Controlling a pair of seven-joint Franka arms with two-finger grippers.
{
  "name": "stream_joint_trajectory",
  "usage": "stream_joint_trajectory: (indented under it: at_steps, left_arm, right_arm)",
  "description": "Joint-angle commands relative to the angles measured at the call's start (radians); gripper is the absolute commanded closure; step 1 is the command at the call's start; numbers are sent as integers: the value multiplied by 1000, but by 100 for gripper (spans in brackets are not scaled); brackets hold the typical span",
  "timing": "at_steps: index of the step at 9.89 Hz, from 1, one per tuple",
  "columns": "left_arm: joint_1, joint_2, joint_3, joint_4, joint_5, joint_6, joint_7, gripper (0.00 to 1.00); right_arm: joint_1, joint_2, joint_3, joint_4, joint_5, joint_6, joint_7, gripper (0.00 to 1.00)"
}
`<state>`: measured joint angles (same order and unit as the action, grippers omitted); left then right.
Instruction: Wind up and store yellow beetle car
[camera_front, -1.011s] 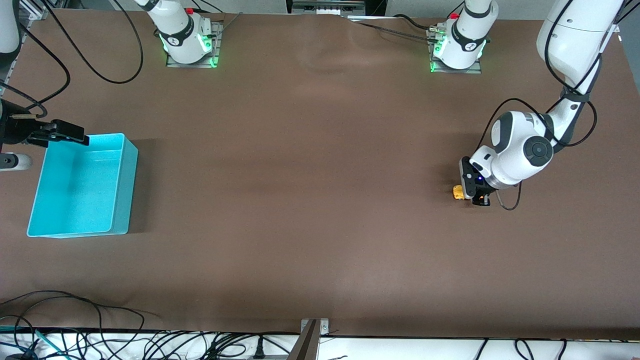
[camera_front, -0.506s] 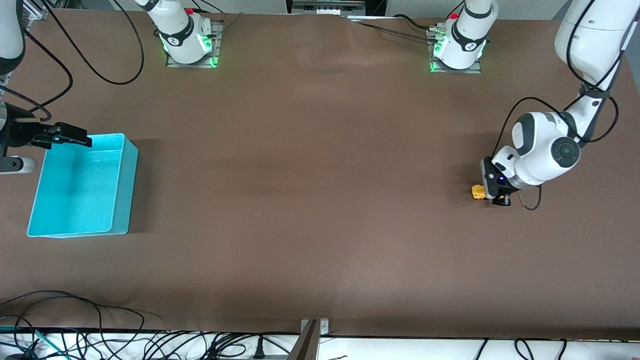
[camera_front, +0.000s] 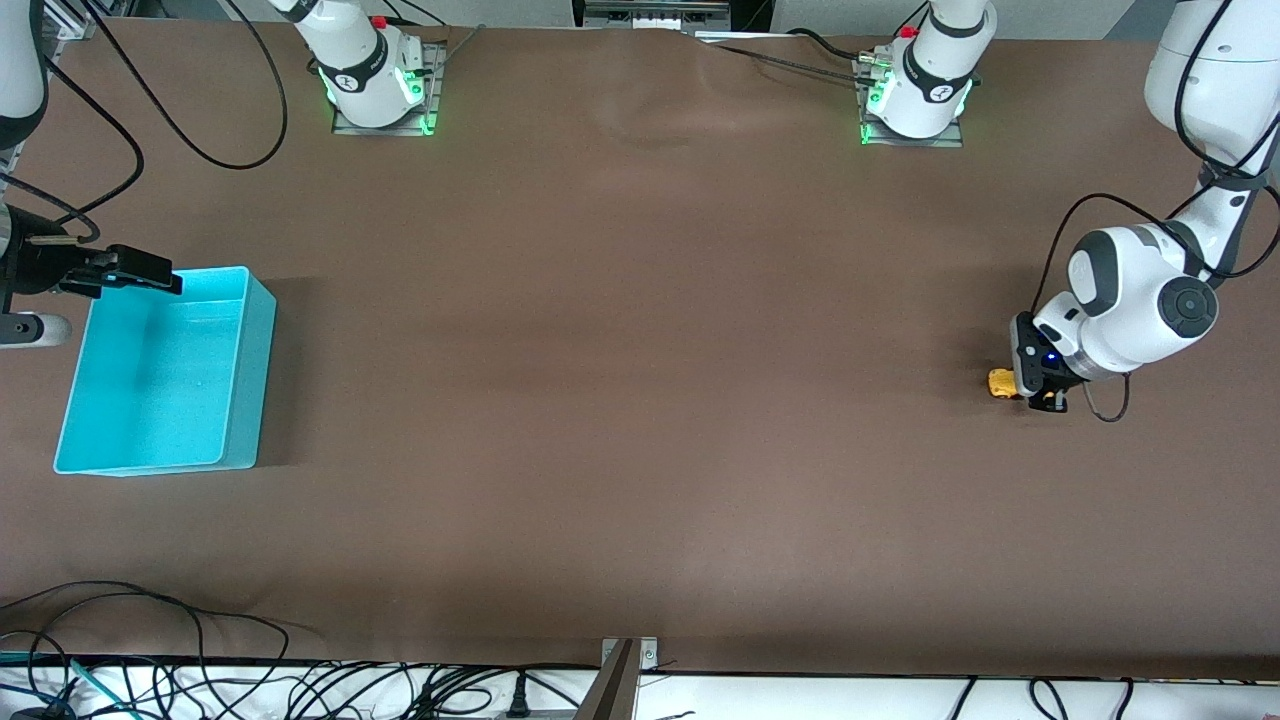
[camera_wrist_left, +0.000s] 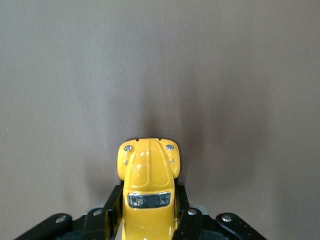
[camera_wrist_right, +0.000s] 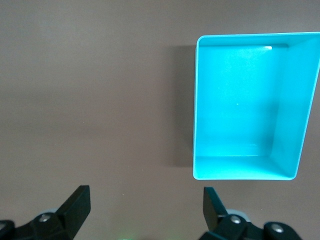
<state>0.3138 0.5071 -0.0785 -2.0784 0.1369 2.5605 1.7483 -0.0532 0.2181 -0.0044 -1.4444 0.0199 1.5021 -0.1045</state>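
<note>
The yellow beetle car (camera_front: 1001, 383) sits low on the brown table near the left arm's end. My left gripper (camera_front: 1022, 388) is shut on its body. In the left wrist view the yellow beetle car (camera_wrist_left: 148, 180) points its rounded nose away from the left gripper (camera_wrist_left: 148, 212), with a black finger (camera_wrist_left: 114, 206) pressed on each side. My right gripper (camera_front: 140, 270) hangs open and empty over the corner of the turquoise bin (camera_front: 258, 350) that lies toward the right arm's base. In the right wrist view, the right gripper (camera_wrist_right: 146, 205) has only bare table between its fingers.
The turquoise bin (camera_wrist_right: 282, 120) is empty and stands at the right arm's end of the table. Both arm bases (camera_front: 375, 80) stand along the table's edge farthest from the front camera. Cables (camera_front: 150, 660) trail along the nearest edge.
My left gripper has drawn the yellow car steadily along the table toward the left arm's end, keeping its grip. The right gripper has barely moved.
</note>
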Motion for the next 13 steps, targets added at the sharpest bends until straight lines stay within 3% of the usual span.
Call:
stream_joint_trajectory:
  at_steps: [1,13]
  left_arm:
    - [45,145,13,66,43,29,72,96]
    - [90,151,17,121,43,-33,114,93]
  right_arm:
    - [-5,3,3,18,-11,-5,-12,0]
    - [0,10,3,22,-6,-17,-18,0]
